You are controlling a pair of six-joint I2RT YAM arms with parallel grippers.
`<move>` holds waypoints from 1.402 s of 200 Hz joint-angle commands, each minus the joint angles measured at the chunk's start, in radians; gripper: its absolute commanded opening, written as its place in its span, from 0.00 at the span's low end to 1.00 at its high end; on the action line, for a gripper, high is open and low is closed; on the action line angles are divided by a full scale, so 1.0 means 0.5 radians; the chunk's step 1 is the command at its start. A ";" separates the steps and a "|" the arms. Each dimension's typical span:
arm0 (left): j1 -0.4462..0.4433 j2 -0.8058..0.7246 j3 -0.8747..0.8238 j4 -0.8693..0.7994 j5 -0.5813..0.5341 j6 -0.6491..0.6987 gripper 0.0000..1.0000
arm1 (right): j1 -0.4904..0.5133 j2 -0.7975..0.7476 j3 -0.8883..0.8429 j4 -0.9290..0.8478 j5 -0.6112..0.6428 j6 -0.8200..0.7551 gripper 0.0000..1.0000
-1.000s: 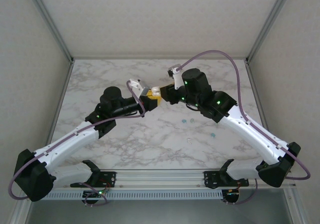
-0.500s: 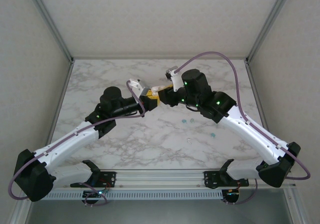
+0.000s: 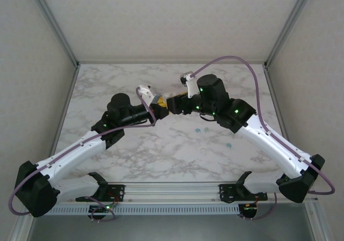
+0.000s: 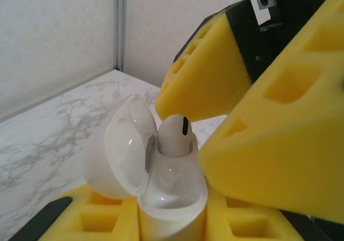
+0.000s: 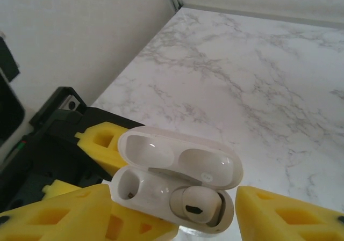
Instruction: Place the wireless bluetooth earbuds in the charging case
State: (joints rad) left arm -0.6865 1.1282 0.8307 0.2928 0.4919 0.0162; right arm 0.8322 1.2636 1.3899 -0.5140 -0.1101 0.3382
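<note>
left gripper (image 4: 172, 222) gripping charging case (image 5: 161, 190), lid (image 5: 180, 156) gaping | right gripper (image 5: 173, 201) jaws standing wide, holding nothing | 1 earbud (image 5: 194, 204) sitting in case, lying between right jaws, case's long axis running pad to pad | other socket (image 5: 129, 186) waiting empty

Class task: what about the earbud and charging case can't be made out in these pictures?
- Left wrist view: charging case, base cut off by the bottom edge.
- Right wrist view: seated earbud, stem hidden inside the case.
- Top view: case, covered by the right gripper.
- Top view: teal specks on the table, too small to identify.
</note>
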 commanded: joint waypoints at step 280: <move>-0.017 -0.207 -0.006 -0.064 -0.140 0.095 0.16 | -0.539 0.352 -0.820 -0.855 0.003 0.260 0.59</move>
State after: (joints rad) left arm -0.6865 1.0523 0.8303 0.2337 0.4347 0.0753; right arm 0.5446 1.3945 0.9535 -0.9241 -0.1268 0.4850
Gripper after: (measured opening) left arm 0.228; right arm 0.584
